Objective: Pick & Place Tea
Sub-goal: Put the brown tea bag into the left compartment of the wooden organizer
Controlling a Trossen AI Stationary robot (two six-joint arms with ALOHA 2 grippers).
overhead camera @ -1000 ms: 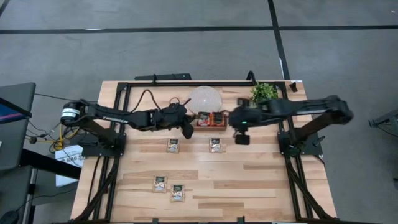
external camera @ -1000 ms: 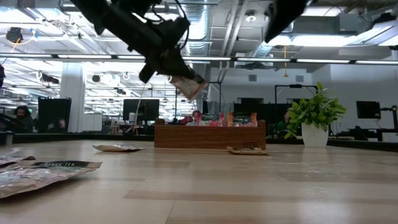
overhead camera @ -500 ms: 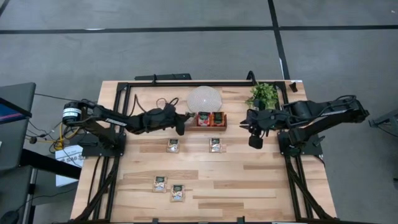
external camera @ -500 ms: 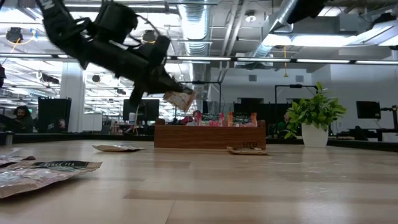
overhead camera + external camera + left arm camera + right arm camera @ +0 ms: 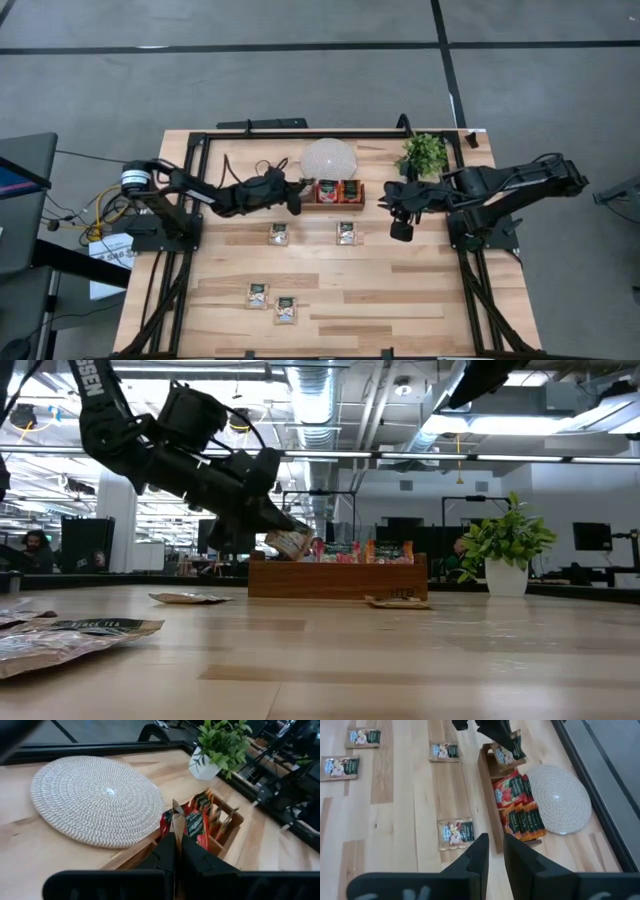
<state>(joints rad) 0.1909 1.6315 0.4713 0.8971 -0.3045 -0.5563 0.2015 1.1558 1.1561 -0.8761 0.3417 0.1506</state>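
Observation:
My left gripper (image 5: 296, 198) (image 5: 276, 532) is shut on one pale tea sachet (image 5: 289, 543) (image 5: 508, 751). It hangs just above the left end of the brown wooden tray (image 5: 340, 203) (image 5: 337, 577). Red and orange sachets (image 5: 198, 822) (image 5: 516, 805) stand upright in the tray's other compartments. Several pale sachets lie flat on the table (image 5: 278, 234) (image 5: 347, 233) (image 5: 258, 293). My right gripper (image 5: 398, 222) (image 5: 493, 854) hovers right of the tray, open by a narrow gap and holding nothing. My left gripper pinches the pale sachet between its two fingers (image 5: 165, 851), which reach level from the table's left. The left wrist view shows the sachet's thin edge (image 5: 175, 816) sticking out past the fingertips. It is lifted clear and tilted, its lower corner close over the tray's left end.
A round woven mat (image 5: 330, 158) (image 5: 95, 800) lies just beyond the tray. A small potted plant (image 5: 425, 150) (image 5: 507, 545) stands to the tray's right. A black frame runs along the table's far edge (image 5: 300, 133). Bare wood lies between the loose sachets.
My left gripper has come down with the sachet, from well above the tray to just over its left end, and has tipped closer to level. My right gripper has drawn back from the tray's right end toward the table's right edge.

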